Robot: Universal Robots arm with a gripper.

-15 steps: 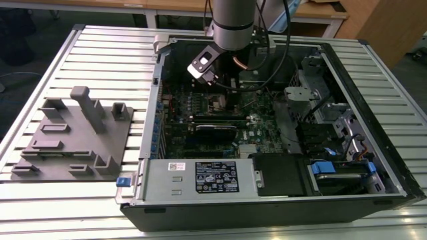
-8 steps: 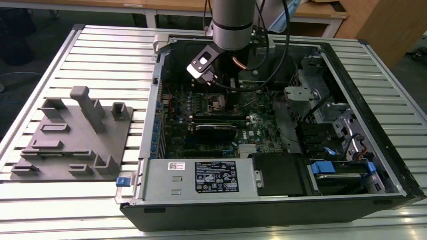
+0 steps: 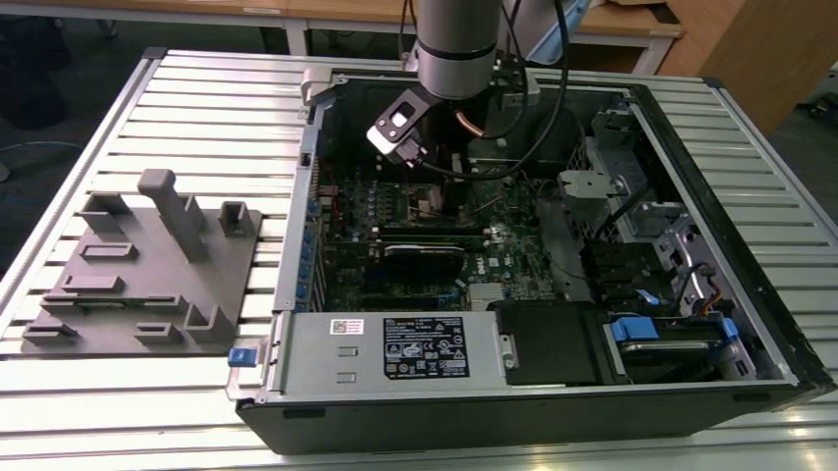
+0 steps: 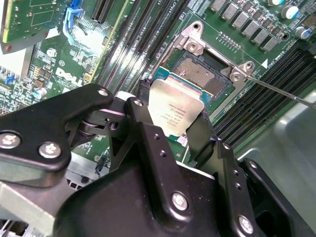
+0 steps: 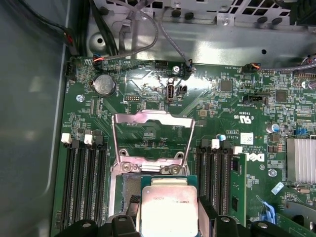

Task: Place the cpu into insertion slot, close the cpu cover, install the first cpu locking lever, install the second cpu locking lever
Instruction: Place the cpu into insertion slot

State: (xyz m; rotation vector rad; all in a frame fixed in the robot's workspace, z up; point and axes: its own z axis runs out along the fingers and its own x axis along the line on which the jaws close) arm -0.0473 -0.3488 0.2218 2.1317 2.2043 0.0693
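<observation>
The cpu (image 4: pixel 174 109), a flat square chip with a dull silver top, is pinched at two opposite edges by my gripper (image 4: pixel 173 117), which is shut on it. It hangs slightly tilted just above and beside the insertion slot (image 4: pixel 200 74), whose dark centre lies uncovered. In the first wrist view the cpu (image 5: pixel 169 206) sits between the black fingers (image 5: pixel 124 224) over the insertion slot (image 5: pixel 127 191). The cpu cover (image 5: pixel 152 117) stands swung open behind the slot. A thin locking lever (image 4: pixel 281 92) sticks out sideways, unlatched. My arm (image 3: pixel 456 59) reaches down into the open computer case.
Memory slots (image 5: pixel 84 173) flank the socket, one with a green module (image 5: pixel 238 182). A black expansion card (image 3: pixel 426 257), a power supply (image 3: pixel 392 345) and a drive cage (image 3: pixel 642 226) crowd the case. A grey fixture plate (image 3: pixel 137 275) lies at the exterior view's left.
</observation>
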